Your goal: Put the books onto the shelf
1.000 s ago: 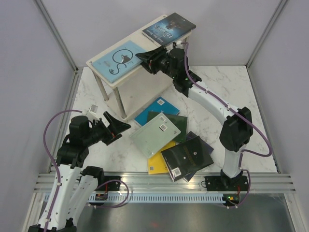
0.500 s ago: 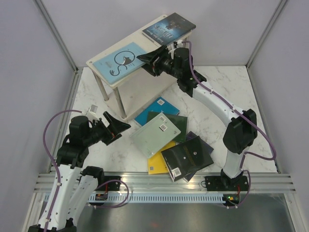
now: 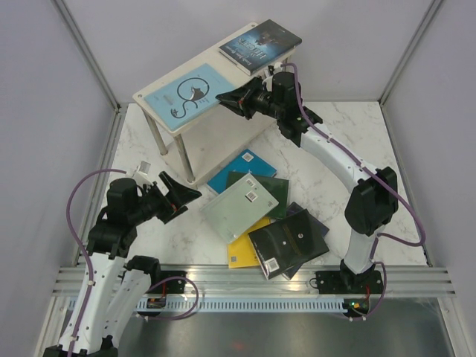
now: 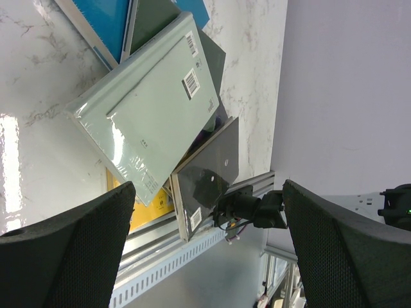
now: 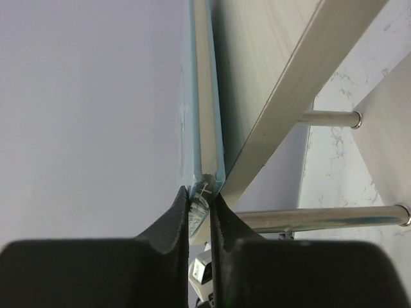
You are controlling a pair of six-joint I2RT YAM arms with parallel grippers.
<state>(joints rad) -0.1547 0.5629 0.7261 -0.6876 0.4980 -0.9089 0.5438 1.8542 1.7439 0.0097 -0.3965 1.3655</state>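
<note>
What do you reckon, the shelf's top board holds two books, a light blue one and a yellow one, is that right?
Not quite. The shelf holds two books on its top board, the light blue one and a dark pictorial blue one, not yellow; the yellow book lies in the pile on the table. The top external view shows it.

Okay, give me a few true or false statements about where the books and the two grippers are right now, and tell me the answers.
1. The light blue book lies on the top board of the shelf. True.
2. The left gripper holds the pale green book. False: it is open and empty, and that book lies on the pile on the table.
3. The dark pictorial book lies on the table. False: it lies at the far end of the shelf's top board.
4. The right gripper pinches the edge of the light blue book. True.
</note>
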